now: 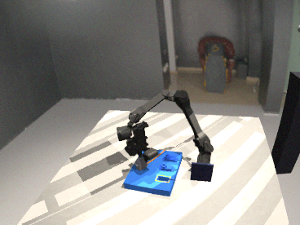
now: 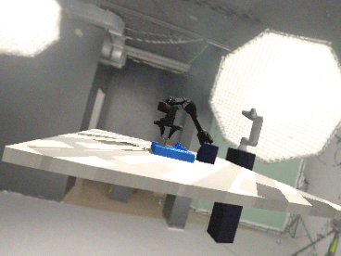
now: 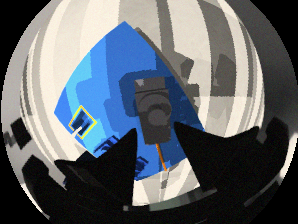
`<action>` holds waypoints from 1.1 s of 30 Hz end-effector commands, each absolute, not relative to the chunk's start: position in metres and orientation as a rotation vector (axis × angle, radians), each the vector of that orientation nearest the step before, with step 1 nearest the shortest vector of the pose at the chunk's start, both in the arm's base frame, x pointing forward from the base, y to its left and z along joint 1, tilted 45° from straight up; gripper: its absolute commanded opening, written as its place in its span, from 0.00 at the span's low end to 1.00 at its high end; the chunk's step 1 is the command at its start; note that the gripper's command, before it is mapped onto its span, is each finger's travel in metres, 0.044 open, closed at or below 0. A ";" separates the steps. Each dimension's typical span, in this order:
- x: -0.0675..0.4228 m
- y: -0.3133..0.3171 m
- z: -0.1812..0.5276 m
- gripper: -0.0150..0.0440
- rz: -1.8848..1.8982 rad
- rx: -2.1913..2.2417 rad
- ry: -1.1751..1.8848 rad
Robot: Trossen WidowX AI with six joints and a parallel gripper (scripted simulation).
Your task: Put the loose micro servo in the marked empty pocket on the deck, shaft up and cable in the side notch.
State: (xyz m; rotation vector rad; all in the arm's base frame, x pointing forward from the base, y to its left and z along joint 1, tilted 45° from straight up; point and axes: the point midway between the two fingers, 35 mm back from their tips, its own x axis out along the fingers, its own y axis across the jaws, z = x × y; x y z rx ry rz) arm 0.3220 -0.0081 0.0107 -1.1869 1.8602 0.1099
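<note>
A black robot arm (image 2: 191, 109) bends over a blue slab (image 2: 172, 152) on a pale, striped surface (image 2: 116, 169), its end effector (image 2: 168, 139) pointing down. A dark block (image 2: 207, 153) stands beside the slab. Beyond the surface's far edge glows a large eight-sided lamp (image 2: 283, 93).

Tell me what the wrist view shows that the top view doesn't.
Only the wrist view shows the round raised part on the servo's face clearly.

Only the top view shows the arm's shoulder end, the dark block beside it and a red chair in the background.

Both show the blue deck, the yellow-outlined pocket, the dark servo and its orange cable.
</note>
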 end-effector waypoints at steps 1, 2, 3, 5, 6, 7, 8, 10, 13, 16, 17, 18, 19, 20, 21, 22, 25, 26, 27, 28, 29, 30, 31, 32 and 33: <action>0.322 -0.009 0.010 0.42 0.112 -1.192 1.860; 0.322 -0.009 0.010 0.41 0.112 -1.192 1.860; 0.322 -0.009 0.010 0.40 0.112 -1.192 1.860; 0.322 -0.009 0.010 0.38 0.112 -1.192 1.860; 0.322 -0.009 0.010 0.37 0.112 -1.192 1.860; 0.322 -0.008 0.011 0.32 0.112 -1.192 1.860; 0.322 -0.007 0.012 0.28 0.112 -1.192 1.860; 0.323 -0.003 0.016 0.25 0.112 -1.192 1.860; 0.324 0.005 0.026 0.25 0.113 -1.192 1.860; 0.322 0.011 0.033 0.25 0.113 -1.192 1.860; 0.321 0.011 0.033 0.25 0.113 -1.192 1.860; 0.321 0.011 0.033 0.25 0.113 -1.192 1.860; 0.321 0.012 0.033 0.25 0.113 -1.192 1.860; 0.321 0.012 0.033 0.25 0.113 -1.192 1.860; 0.321 0.012 0.033 0.25 0.113 -1.192 1.860; 0.321 0.012 0.033 0.25 0.113 -1.192 1.860; 0.320 0.012 0.033 0.25 0.113 -1.192 1.860; 0.320 0.012 0.033 0.25 0.113 -1.192 1.860; 0.319 0.012 0.033 0.25 0.113 -1.192 1.860; 0.318 0.012 0.033 0.25 0.113 -1.192 1.861; 0.317 0.012 0.034 0.25 0.113 -1.192 1.861; 0.315 0.012 0.034 0.25 0.113 -1.192 1.861; 0.312 0.012 0.034 0.25 0.114 -1.192 1.861; 0.309 0.012 0.035 0.25 0.114 -1.192 1.861; 0.306 0.011 0.036 0.25 0.114 -1.192 1.861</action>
